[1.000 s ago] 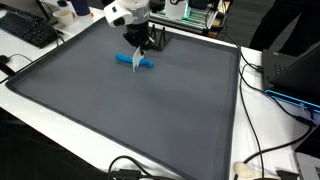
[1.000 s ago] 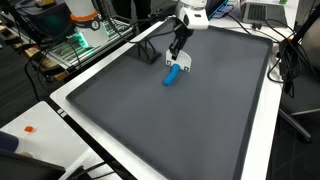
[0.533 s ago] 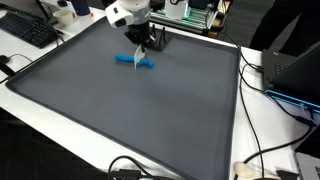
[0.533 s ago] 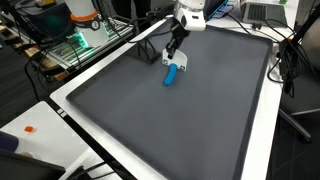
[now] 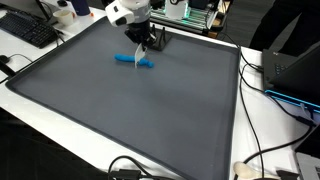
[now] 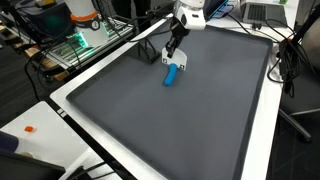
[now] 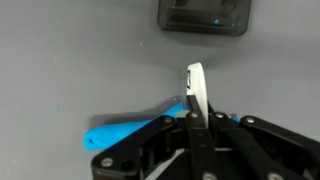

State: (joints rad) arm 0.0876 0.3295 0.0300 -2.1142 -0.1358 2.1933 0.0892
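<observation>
Covering part of blue object (image 7: 125,132): closed pincer (image 7: 196,92)

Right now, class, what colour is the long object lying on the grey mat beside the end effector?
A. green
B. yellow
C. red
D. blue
D: the object on the grey mat by the end effector is plainly blue in both exterior views and in the wrist view.

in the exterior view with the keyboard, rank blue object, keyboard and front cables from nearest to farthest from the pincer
1. blue object, on the mat, just by the pincer.
2. keyboard, off the mat's far corner.
3. cables, past the mat's near edge.
</observation>
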